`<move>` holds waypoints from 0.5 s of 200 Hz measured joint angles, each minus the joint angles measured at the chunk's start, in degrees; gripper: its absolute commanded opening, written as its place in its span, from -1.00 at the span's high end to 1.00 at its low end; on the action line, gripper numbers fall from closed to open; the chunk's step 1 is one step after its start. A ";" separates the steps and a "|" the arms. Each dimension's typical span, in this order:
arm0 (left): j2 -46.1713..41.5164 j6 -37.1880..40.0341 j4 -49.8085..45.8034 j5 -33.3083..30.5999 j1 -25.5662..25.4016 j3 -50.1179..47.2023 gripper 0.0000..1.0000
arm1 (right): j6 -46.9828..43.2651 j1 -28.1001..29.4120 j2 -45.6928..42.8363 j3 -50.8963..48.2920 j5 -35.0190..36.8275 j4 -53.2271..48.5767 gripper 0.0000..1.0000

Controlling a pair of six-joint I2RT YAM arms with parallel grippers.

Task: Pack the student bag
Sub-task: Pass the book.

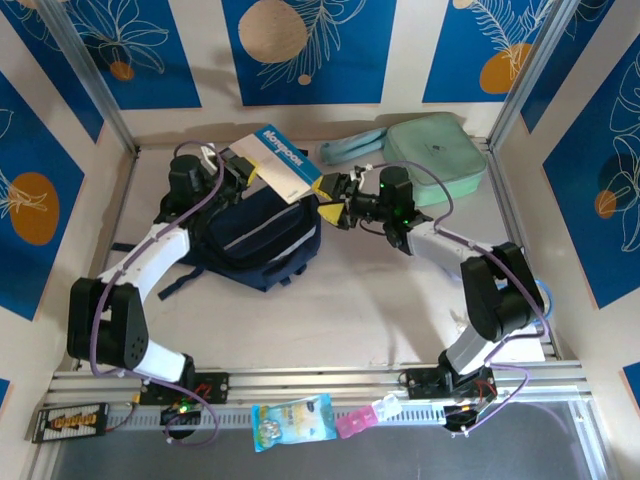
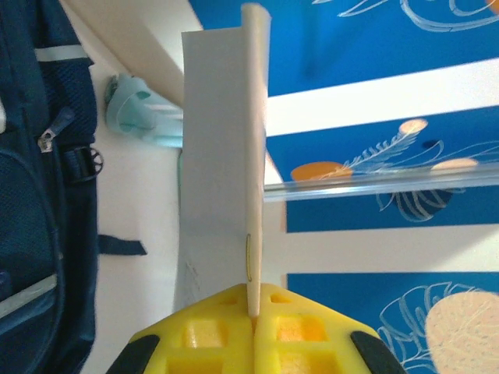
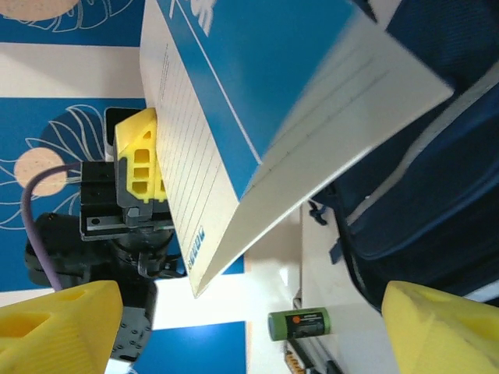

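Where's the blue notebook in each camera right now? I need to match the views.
Top external: notebook upper centre, tilted above the student bag.
Left wrist: edge-on in the centre, pale back showing, rising from the left pincer.
Right wrist: blue cover across the top.
Shared landmark: the navy student bag, at the left edge in the left wrist view, right side in the right wrist view.

Left gripper (image 3: 158, 167) clamps blue notebook (image 3: 265, 101) beside student bag (image 3: 437, 202); right gripper (image 3: 249, 315) jaws apart.

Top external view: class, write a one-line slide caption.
A blue notebook clamped in the left gripper over the student bag's far edge, the open right gripper beside it.
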 measured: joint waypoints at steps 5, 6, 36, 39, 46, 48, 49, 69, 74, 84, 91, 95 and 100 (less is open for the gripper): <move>-0.13 -0.57 0.74 -0.57 -0.15 -0.31 1.00 | 0.96 0.22 0.48 0.09 0.04 1.05 -0.74; -0.17 -0.79 1.01 -0.70 -0.22 -0.39 1.00 | 1.14 0.26 0.59 0.11 0.02 1.20 -0.74; -0.42 -3.21 4.11 -3.17 -0.81 -1.09 1.00 | 6.78 2.23 4.35 0.92 1.33 7.54 -0.73; -0.42 -3.34 4.35 -3.34 -0.87 -1.09 1.00 | 7.26 2.43 4.74 1.01 1.44 8.09 -0.73; -0.42 -3.69 4.92 -3.65 -0.98 -1.09 1.00 | 8.46 2.91 5.64 1.33 1.99 9.51 -0.72; -0.42 -3.72 5.05 -3.76 -1.05 -1.09 1.00 | 8.74 2.99 5.84 1.40 2.01 9.81 -0.72; -0.42 -3.72 5.09 -3.78 -1.05 -1.09 1.00 | 8.96 3.08 5.99 1.49 2.16 10.14 -0.72; -0.42 -4.37 6.01 -4.20 -1.68 -1.09 1.00 | 11.89 3.78 8.46 2.97 3.10 13.90 -0.62; -0.42 -4.48 6.21 -4.26 -1.84 -1.09 1.00 | 12.63 3.85 8.98 3.37 3.50 14.86 -0.59; -0.42 -4.74 6.58 -4.42 -2.14 -1.09 1.00 | 14.05 3.82 9.73 3.82 4.20 16.85 -0.45; -0.42 -4.79 6.75 -4.42 -2.25 -1.09 1.00 | 14.88 3.82 10.12 4.09 4.70 18.01 -0.34; -0.42 -4.83 6.82 -4.42 -2.32 -1.09 1.00 | 15.52 3.78 10.36 4.17 5.07 18.80 -0.26; -0.42 -5.01 6.91 -4.48 -2.38 -1.09 1.00 | 15.56 3.78 10.43 4.24 5.38 19.28 -0.17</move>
